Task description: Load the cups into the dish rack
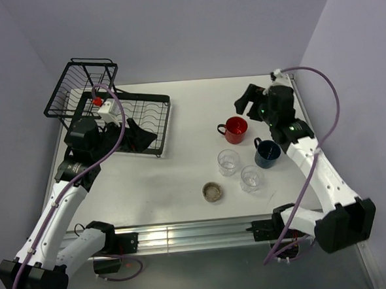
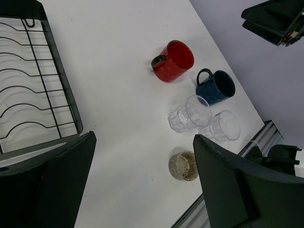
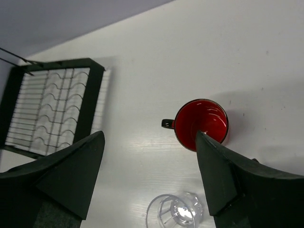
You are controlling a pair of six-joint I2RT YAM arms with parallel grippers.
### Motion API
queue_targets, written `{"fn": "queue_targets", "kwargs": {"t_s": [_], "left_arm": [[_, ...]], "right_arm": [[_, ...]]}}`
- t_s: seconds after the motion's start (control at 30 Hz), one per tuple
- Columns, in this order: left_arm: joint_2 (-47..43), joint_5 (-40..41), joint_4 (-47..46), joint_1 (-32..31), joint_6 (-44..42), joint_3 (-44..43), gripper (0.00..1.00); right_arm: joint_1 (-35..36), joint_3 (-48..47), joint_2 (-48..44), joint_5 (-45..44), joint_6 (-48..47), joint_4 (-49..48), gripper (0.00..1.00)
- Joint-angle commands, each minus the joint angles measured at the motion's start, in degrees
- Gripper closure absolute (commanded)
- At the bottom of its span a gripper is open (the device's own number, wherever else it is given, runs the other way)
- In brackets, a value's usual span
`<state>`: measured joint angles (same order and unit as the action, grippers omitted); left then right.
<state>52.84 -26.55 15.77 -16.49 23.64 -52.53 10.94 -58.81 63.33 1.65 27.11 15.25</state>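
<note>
A red mug [image 1: 233, 129] stands upright on the white table right of centre, its handle to the left. A dark blue mug [image 1: 267, 153] stands just right and nearer. Two clear tumblers [image 1: 229, 162] [image 1: 251, 177] stand in front of them. The black wire dish rack [image 1: 153, 116] sits at the far left, with its raised basket [image 1: 78, 86] behind the flat tray. My left gripper [image 1: 135, 139] hangs open and empty over the tray's near right part. My right gripper [image 1: 246, 100] hangs open and empty above the table just behind the red mug [image 3: 201, 123].
A small speckled dish [image 1: 213, 192] sits near the front edge, left of the tumblers; it also shows in the left wrist view [image 2: 183, 165]. A metal rail [image 1: 185, 235] runs along the near edge. Walls close in the left, back and right sides.
</note>
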Motion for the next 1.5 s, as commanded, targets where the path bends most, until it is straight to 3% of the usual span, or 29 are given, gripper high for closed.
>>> {"fn": "queue_targets", "kwargs": {"t_s": [0.0,0.17,0.33,1.2,1.47], "left_arm": [[-0.28,2.20,-0.04,-0.21,-0.17,-2.75,0.10],[0.33,2.64,0.40,-0.21,-0.17,-2.93,0.10],[0.60,3.25,0.84,-0.21,0.00,-3.10,0.10],[2.27,4.13,1.72,-0.21,0.00,-3.37,0.11],[2.79,4.31,2.07,-0.21,0.09,-3.45,0.11]], "right_arm": [[5.31,-7.62,6.88,-9.98,-4.60,6.89,0.18],[8.31,-13.09,15.93,-13.87,-5.40,11.12,0.40],[9.80,-12.13,19.90,-14.30,-5.49,11.47,0.52],[11.74,-13.53,33.61,-14.92,-10.24,12.79,0.52],[11.91,-15.02,37.65,-16.33,-10.94,13.50,0.59]]}}
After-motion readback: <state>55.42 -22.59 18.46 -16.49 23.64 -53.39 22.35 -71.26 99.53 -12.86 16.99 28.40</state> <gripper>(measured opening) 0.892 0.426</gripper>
